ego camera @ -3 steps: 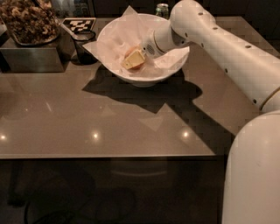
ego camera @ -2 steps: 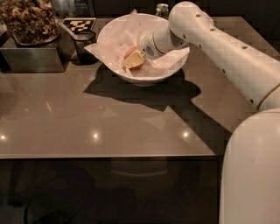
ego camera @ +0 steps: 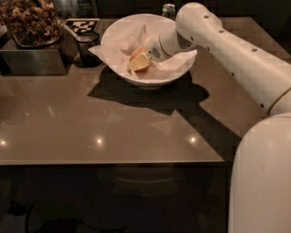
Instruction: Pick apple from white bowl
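At the far side of the table (ego camera: 113,127), in the white bowl (ego camera: 119,73), the apple (ego camera: 137,59) lies on crinkled white paper (ego camera: 117,38), a little left of the bowl's middle, with its orange-red side up and a yellowish patch facing the camera. In the camera view, the only one you have, the gripper (ego camera: 148,54) reaches in over the bowl's right rim and sits right against the apple's right side. It has just closed, but you cannot tell whether it has hold of the fruit, because the wrist and the apple cover that spot. By my reading, you are at the grasp itself. Make sure the hold sits across the widest part of the apple, since a round fruit caught near its top is likely to squirt out. Check that no paper is caught with it, or the sheet may drag along. Then lift straight up until the apple is above the rim before moving sideways. Stay away from the small dark cup (ego camera: 86,45) just left of the bowl and the green-topped can (ego camera: 168,9) behind it.
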Robot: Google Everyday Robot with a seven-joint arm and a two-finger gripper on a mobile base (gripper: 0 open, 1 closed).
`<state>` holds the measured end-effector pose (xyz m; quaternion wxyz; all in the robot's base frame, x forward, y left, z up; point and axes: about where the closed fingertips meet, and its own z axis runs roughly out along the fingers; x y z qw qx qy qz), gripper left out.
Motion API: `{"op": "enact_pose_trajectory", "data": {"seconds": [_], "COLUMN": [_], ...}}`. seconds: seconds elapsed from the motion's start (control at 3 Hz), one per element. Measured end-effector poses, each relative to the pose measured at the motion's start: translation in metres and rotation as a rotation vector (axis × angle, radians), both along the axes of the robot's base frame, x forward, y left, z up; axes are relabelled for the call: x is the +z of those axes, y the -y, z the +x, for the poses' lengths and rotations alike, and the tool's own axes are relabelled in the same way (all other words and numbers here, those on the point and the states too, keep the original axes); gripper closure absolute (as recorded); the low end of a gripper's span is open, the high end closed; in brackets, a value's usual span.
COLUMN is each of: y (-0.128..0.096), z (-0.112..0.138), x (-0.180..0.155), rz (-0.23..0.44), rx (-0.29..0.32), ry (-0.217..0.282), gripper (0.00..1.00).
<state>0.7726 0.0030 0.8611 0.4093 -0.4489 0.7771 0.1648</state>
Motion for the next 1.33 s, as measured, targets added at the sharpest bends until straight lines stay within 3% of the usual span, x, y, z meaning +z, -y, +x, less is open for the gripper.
{"op": "enact_pose_trajectory", "data": {"seconds": [0.33, 0.67, 1.33], "y": [0.012, 0.029, 0.067], "z": [-0.005, -0.022, -0.067], "x": [0.016, 0.043, 0.110], "rz": [0.005, 0.029, 0.100], "rx": [-0.021, -0.015, 0.059], "ry": [0.033, 0.051, 0.090], "gripper": [1.00, 1.00, 1.00]}}
